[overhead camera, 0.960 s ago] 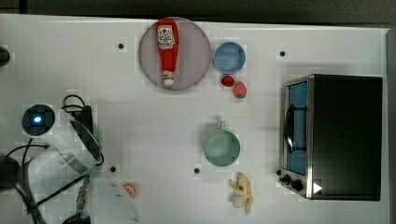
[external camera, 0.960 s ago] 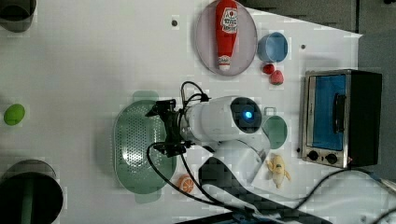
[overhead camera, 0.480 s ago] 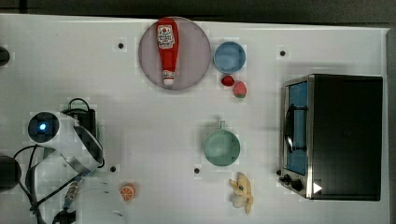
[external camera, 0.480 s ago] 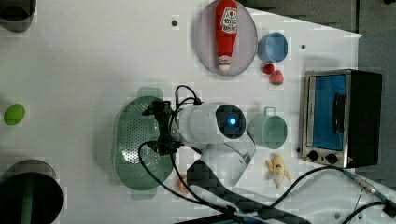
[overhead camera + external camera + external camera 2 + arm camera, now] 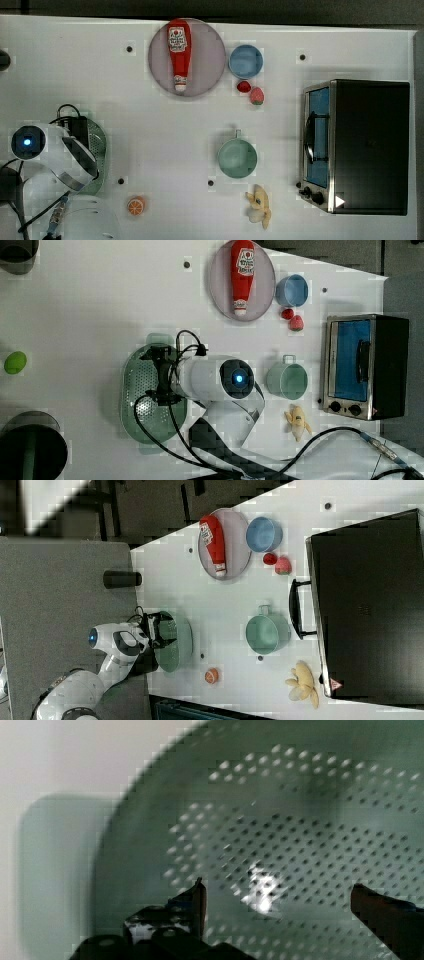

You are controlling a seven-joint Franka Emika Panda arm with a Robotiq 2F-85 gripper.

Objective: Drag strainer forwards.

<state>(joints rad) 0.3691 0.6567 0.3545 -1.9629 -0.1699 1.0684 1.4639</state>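
Note:
The strainer point(image 5: 142, 407) is a large pale mint-green oval bowl with small holes, lying on the white table point(image 5: 85, 305) at the left view's lower middle. It also appears beside the arm as the strainer point(image 5: 179, 642) in the right view, and the strainer point(image 5: 100, 145) peeks out from under the arm in the top view. My gripper point(image 5: 159, 375) hangs over the bowl's right half in the left view, jaws open. In the wrist view the gripper point(image 5: 280, 892) spreads wide above the strainer's perforated floor point(image 5: 310, 835), with nothing between the fingers.
A round green cup point(image 5: 237, 157) with a short handle stands mid-table. A blue bowl point(image 5: 245, 61) and a plate point(image 5: 210, 60) bearing a ketchup bottle point(image 5: 178, 52) sit at the top view's top. A toaster oven point(image 5: 360, 145), a banana point(image 5: 259, 204) and an orange slice point(image 5: 136, 205) lie nearby.
The arm has swung further over the strainer, toward the left view's left. The jaws stayed open and the strainer has not visibly moved.

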